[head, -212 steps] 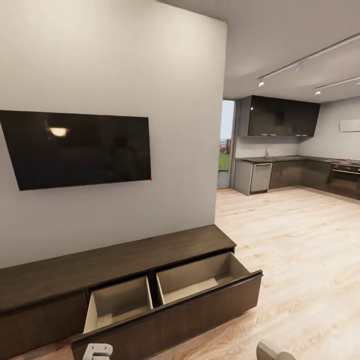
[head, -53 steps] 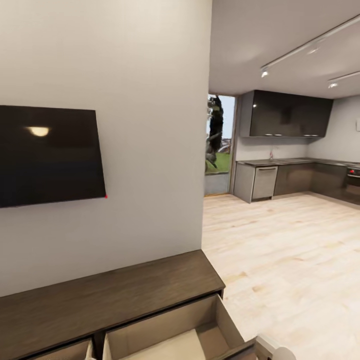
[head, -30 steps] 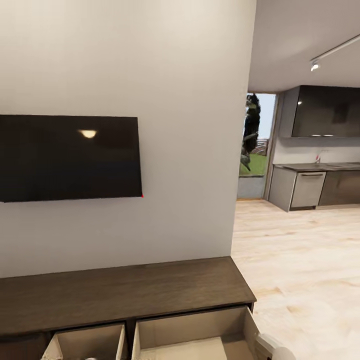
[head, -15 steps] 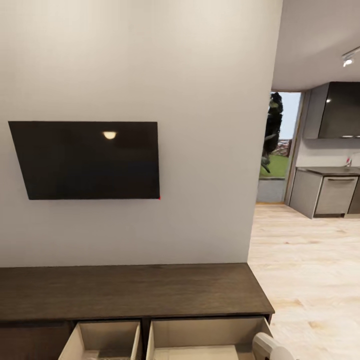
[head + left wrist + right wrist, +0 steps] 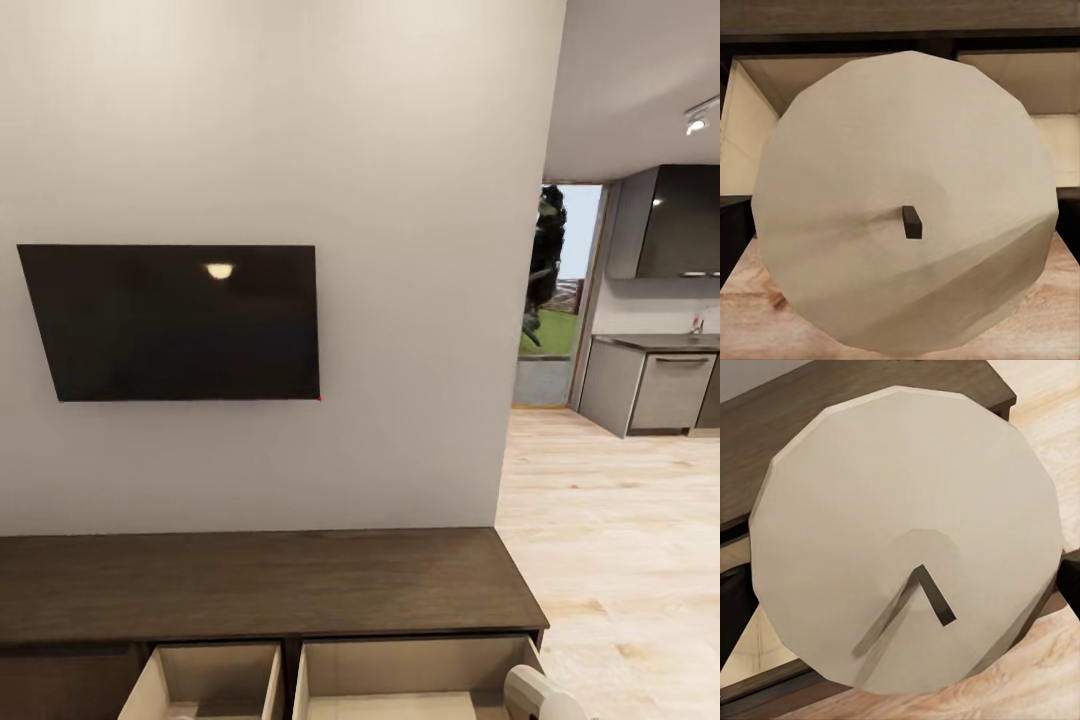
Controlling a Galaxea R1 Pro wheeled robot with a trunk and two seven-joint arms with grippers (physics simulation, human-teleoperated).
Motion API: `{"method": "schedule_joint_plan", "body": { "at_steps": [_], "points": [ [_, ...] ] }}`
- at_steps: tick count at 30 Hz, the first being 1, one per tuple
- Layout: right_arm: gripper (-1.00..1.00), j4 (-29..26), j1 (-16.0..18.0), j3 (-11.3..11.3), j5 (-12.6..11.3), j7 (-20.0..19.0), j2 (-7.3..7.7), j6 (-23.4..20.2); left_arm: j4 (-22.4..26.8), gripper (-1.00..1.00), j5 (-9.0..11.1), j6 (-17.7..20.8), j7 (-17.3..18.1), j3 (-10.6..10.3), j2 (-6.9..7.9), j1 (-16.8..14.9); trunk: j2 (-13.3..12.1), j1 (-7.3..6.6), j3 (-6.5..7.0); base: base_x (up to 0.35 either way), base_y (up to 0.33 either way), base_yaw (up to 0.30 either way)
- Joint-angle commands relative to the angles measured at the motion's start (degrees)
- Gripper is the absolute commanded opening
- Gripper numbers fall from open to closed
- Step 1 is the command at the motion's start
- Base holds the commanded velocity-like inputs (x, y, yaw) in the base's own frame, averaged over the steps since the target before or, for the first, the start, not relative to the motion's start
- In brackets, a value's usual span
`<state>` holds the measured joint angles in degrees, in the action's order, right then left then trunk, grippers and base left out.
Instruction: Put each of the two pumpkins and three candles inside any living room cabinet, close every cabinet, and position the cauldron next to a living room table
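No readable writing or brand marks. In the left wrist view a candle (image 5: 907,199) sits right up against the camera, wick end on, hiding the fingers; whether the left claw is clenched on it cannot be told. Beyond it stand the cabinet's (image 5: 900,19) open beige drawers. In the right wrist view a second candle (image 5: 907,536) likewise blocks the right claw, grip state unclear, the cabinet top (image 5: 862,405) beyond it. The head view shows the cabinet (image 5: 260,585) with two drawers open, below a wall TV (image 5: 175,322).
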<state>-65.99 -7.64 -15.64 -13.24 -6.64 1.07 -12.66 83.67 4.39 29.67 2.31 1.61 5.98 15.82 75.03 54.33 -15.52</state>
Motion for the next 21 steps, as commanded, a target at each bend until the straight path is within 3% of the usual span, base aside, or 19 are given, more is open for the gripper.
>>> {"method": "schedule_joint_plan", "body": {
  "at_steps": [1,6,13,21],
  "points": [
    [-1.0,-0.1,0.0,-0.1,-0.5,-0.4,-0.01,-0.3,0.1,-1.0,0.4,0.3,0.0,0.1,0.0,0.0,-0.4,-0.22,0.14,0.0,0.0,0.0],
    [-1.0,-0.1,0.0,-0.1,-0.5,-0.4,-0.01,-0.3,0.1,-1.0,0.4,0.4,0.0,0.1,0.0,0.0,-2.4,-1.32,1.04,0.0,0.0,0.0],
    [-1.0,-0.1,0.0,-0.1,-0.5,-0.3,-0.01,-0.3,0.1,-1.0,0.5,0.3,0.1,0.1,0.1,0.0,-2.4,-1.32,1.04,0.013,0.0,0.0],
    [-1.0,-0.1,0.0,-0.1,-0.5,-0.3,-0.08,-0.3,0.1,-1.0,0.4,0.1,-0.1,0.1,0.1,0.0,-2.4,-1.32,1.04,0.252,-0.02,0.0]
  ]
}}
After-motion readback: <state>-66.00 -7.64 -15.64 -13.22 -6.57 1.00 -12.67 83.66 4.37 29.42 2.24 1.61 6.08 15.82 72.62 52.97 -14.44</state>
